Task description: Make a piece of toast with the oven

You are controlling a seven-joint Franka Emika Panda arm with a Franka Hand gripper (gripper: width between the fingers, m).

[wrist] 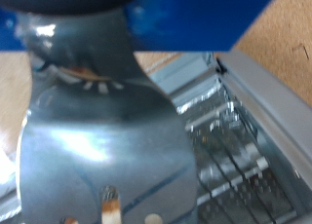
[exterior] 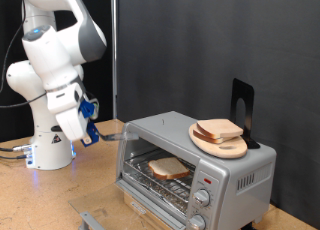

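You will find one toast (exterior: 168, 168) lying flat on the wire rack inside the oven (exterior: 196, 168), whose door is down and open toward the exterior view's bottom. Two more slices rest stacked on the plate (exterior: 206, 142) on the oven's roof, with a black stand (exterior: 242, 108) behind them.

The gripper (exterior: 97, 133) sits at the exterior view's left of the oven, apart from the toast and level with the oven's upper edge. It is clamped on a metal spatula (wrist: 102, 156); the wrist view shows the broad shiny blade running out from the gripper, with the oven's corner and rack beside it. In the exterior view the blade tip lies near the oven's top left corner.

Judgement: loading appears done, since bread is on the rack. The step in hand looks like clearing the spatula from the oven mouth. The door remains open, and the knobs (exterior: 201, 198) show no sign of attention. The worktop (exterior: 40, 200) carries the oven and the arm's base.
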